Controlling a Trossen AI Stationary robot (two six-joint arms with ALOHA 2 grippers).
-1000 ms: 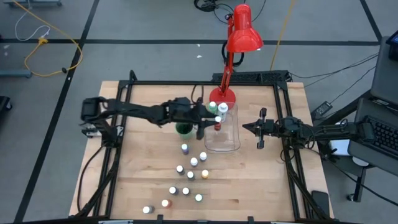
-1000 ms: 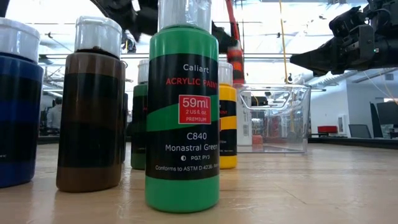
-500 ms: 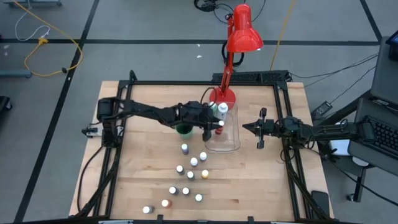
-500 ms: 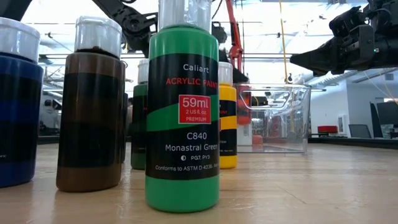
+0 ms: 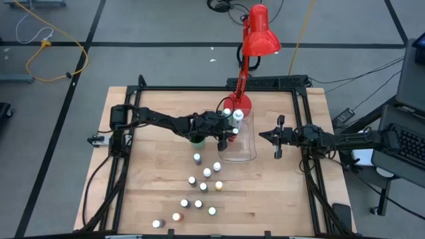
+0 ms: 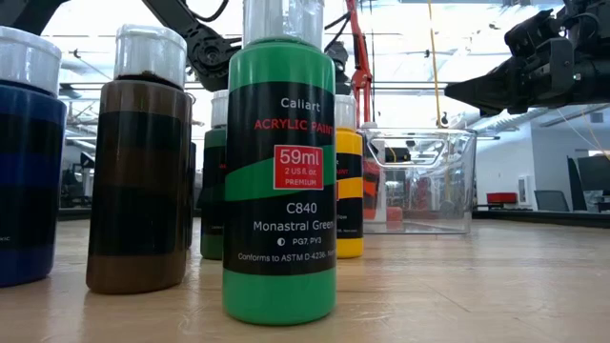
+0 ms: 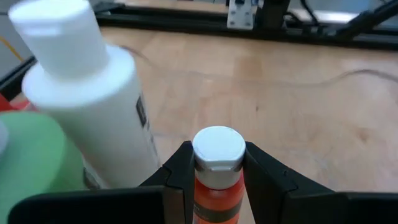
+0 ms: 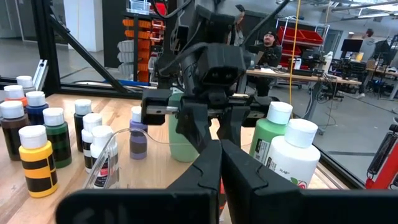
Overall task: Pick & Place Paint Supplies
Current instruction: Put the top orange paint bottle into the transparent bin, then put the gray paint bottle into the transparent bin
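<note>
My left gripper [image 5: 231, 133] reaches from the table's left over the left wall of the clear bin [image 5: 243, 145] and is shut on a small orange paint bottle [image 7: 214, 199] with a white cap. Two larger bottles, one white [image 7: 87, 93] and one green [image 7: 28, 162], stand on their bases in the bin's far end. Several small white-capped bottles [image 5: 202, 186] stand on the table nearer to me; in the low view a green one [image 6: 279, 181] is closest. My right gripper [image 5: 262, 135] waits shut, right of the bin, above the table. No brushes show. My left gripper pinches the orange bottle between its two fingers [image 7: 177, 171] just under the white cap [image 7: 217, 146]. The fingers slant down at it from the table's left. The bottle stays upright inside the bin [image 6: 370, 181]; whether its base touches the bin floor cannot be told.
A green cup [image 5: 196, 138] stands just left of the bin, under the left arm. A red desk lamp [image 5: 255, 40] rises from its base [image 5: 238, 101] at the bin's far end. Black frame rails run along the table's edges. People and shelves show in the room beyond.
My left gripper has moved a little toward the table's right and down, carrying the orange bottle from above the bin's rim down inside the bin. It has stayed shut on the bottle, which has stayed upright.
</note>
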